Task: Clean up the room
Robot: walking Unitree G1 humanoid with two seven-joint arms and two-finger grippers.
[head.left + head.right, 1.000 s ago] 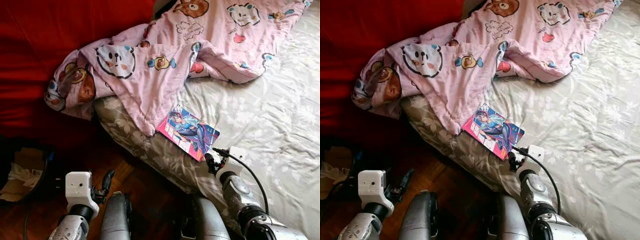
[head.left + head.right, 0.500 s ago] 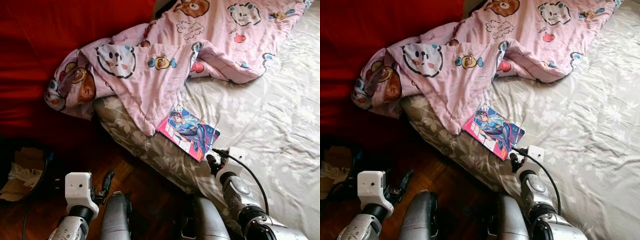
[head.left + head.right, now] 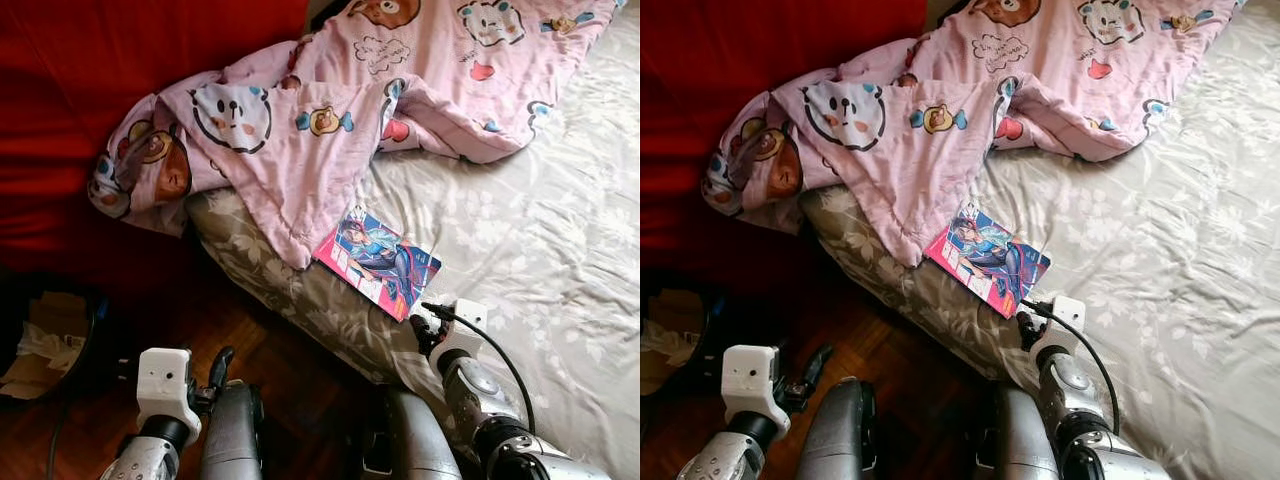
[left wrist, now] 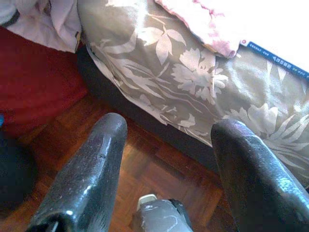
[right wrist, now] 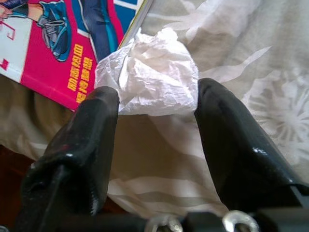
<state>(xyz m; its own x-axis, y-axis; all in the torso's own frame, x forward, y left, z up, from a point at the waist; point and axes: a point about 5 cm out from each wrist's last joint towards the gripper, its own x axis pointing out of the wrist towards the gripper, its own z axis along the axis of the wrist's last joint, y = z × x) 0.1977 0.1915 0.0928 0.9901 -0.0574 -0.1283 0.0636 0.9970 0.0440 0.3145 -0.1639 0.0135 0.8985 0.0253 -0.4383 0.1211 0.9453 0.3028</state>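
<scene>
— Where's the crumpled tissue [image 5: 150,72]?

— On the bed [image 3: 560,230], at the near edge of the leaf-print sheet, touching the corner of the comic book [image 3: 377,262]. The right tool [image 5: 157,104] has its 2 fingers spread wide, one on each side of the tissue — around it, not clamped.

— And the left tool [image 4: 169,145]?

— Open too, holding nothing, low over the wooden floor [image 3: 290,370] beside the bed's edge.

— Anything else?

— A pink cartoon-print blanket [image 3: 330,120] is bunched across the bed's far corner, just overlapping the comic book. A dark bin [image 3: 45,340] with paper scraps stands on the floor to the left.
</scene>
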